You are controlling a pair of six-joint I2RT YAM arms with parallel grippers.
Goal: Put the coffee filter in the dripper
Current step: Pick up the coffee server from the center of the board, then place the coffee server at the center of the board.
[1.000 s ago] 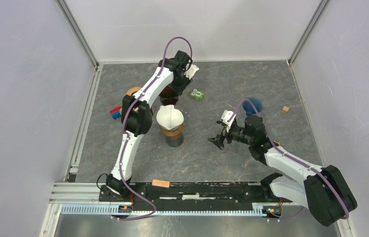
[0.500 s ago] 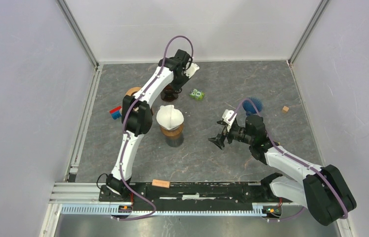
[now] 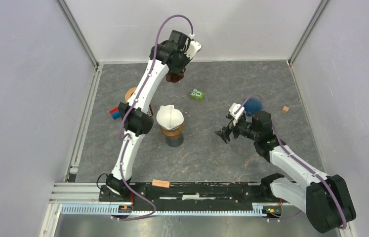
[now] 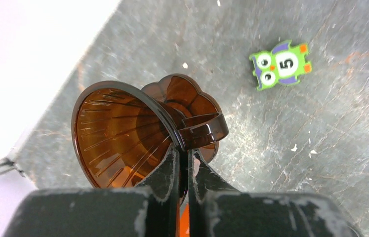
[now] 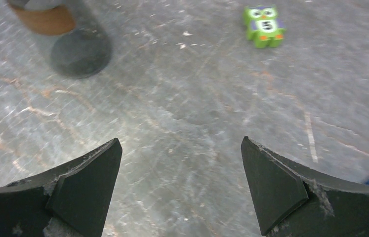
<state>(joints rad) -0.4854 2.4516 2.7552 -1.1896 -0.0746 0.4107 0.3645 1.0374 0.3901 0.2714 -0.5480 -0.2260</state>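
Left gripper [image 4: 183, 154] has risen, clamping ribbed amber dripper [image 4: 113, 128]; right gripper [image 5: 181, 140] gapes empty.

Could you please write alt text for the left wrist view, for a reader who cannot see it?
The left gripper is shut on the rim of a brown see-through dripper, beside its ring handle; the dripper is empty. Below lies the grey table with a green owl toy marked 5.
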